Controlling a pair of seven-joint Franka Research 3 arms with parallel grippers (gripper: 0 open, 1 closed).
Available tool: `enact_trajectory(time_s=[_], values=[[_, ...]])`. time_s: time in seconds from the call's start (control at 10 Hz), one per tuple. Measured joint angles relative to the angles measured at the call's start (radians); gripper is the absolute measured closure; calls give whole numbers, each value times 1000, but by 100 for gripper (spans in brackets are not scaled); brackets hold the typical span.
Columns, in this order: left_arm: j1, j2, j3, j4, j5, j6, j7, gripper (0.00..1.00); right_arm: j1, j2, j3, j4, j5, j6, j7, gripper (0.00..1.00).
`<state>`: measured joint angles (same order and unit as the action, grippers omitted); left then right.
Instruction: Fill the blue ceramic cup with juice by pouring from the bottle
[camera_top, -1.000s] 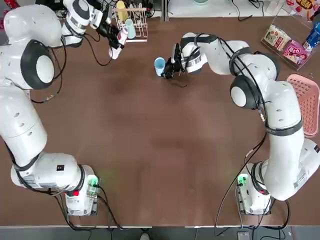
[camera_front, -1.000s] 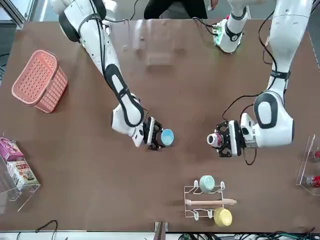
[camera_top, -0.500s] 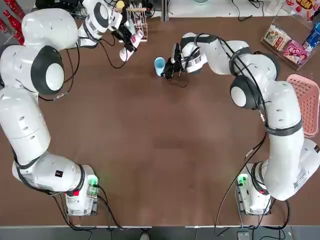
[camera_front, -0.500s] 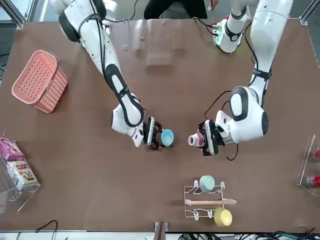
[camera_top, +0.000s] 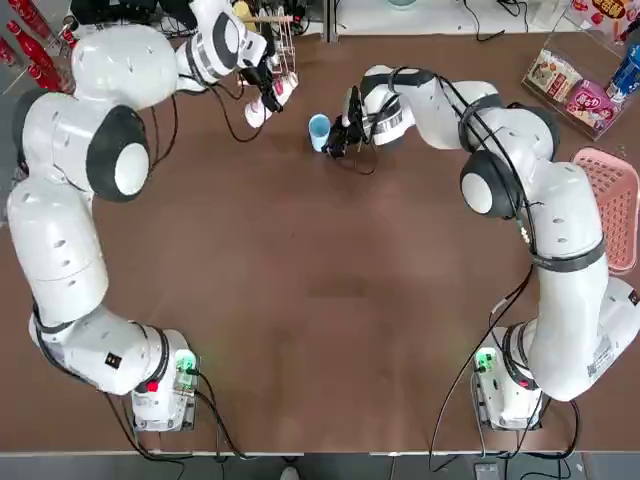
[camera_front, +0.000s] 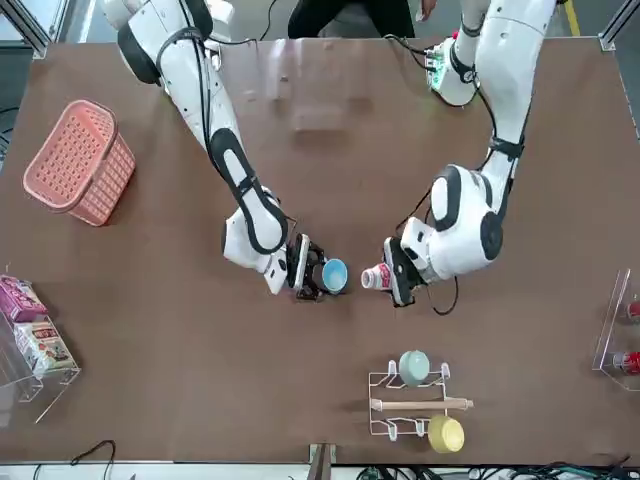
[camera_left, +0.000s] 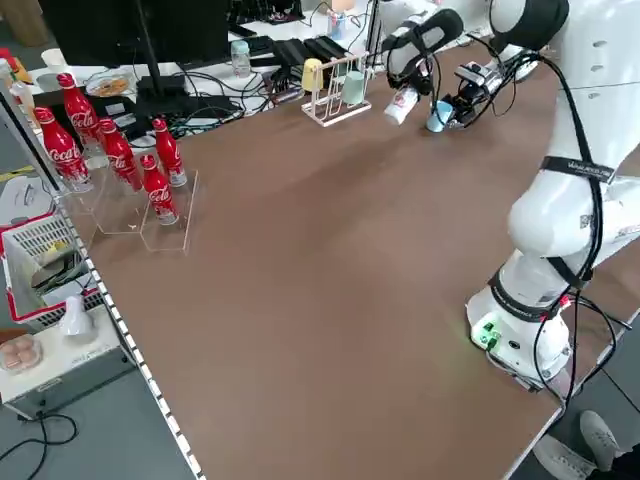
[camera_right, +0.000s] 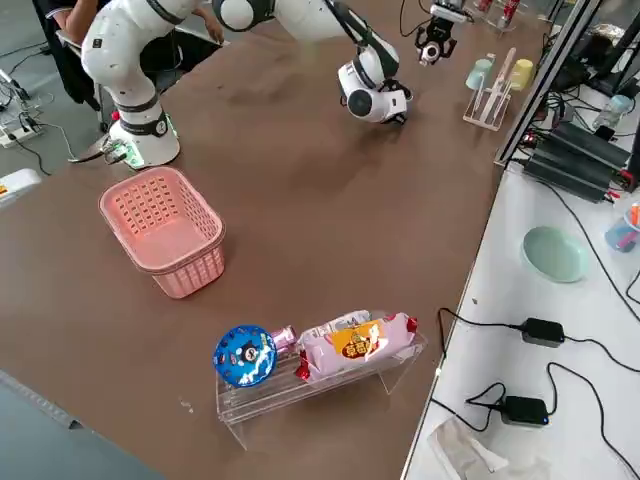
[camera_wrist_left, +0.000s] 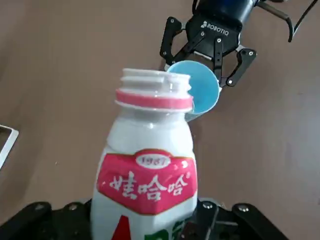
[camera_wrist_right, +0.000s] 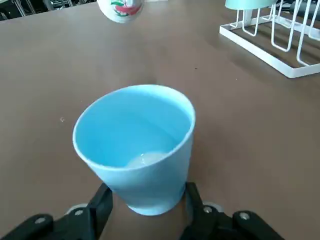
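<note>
The blue ceramic cup (camera_top: 319, 131) stands upright on the brown table, far from the bases and near the middle. My right gripper (camera_top: 335, 137) is shut on it, one finger (camera_wrist_right: 100, 204) on each side of its base (camera_wrist_right: 137, 145). The bottle (camera_front: 375, 277), white with a red label and an uncapped mouth, is tipped almost flat in my left gripper (camera_front: 393, 273), which is shut on its body. Its mouth (camera_wrist_left: 155, 87) points at the cup (camera_wrist_left: 200, 92) from a short gap and does not touch it. The bottle hangs to the cup's left in the top view (camera_top: 260, 102).
A white wire rack (camera_front: 412, 402) holding a mint-green and a yellow cup stands just beyond the bottle at the far edge. Red cola bottles (camera_left: 120, 150) sit far left, a pink basket (camera_top: 612, 205) and a snack tray (camera_top: 572, 88) far right.
My left arm has carried the bottle rightward from near the rack toward the cup. The right gripper's fingers have closed in on the cup, which stays in place.
</note>
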<state>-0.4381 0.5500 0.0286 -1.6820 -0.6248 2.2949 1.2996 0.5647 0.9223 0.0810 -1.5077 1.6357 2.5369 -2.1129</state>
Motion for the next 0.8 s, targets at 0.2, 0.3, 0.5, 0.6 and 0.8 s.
enact_trajectory(time_s=[0.2, 0.3, 0.5, 0.6, 0.8], values=[[-81, 11, 67, 0, 0, 15, -25, 50, 0, 0, 0, 0, 0, 0, 0, 33], [-131, 18, 118, 1, 1, 20, -34, 50, 0, 0, 0, 0, 0, 0, 0, 33], [-187, 37, 166, 7, 1, 49, -61, 50, 0, 0, 0, 0, 0, 0, 0, 33], [-201, 45, 173, 10, 12, 54, -85, 50, 0, 0, 0, 0, 0, 0, 0, 33], [-238, 68, 203, 38, 50, 58, -129, 50, 0, 0, 0, 0, 0, 0, 0, 34]])
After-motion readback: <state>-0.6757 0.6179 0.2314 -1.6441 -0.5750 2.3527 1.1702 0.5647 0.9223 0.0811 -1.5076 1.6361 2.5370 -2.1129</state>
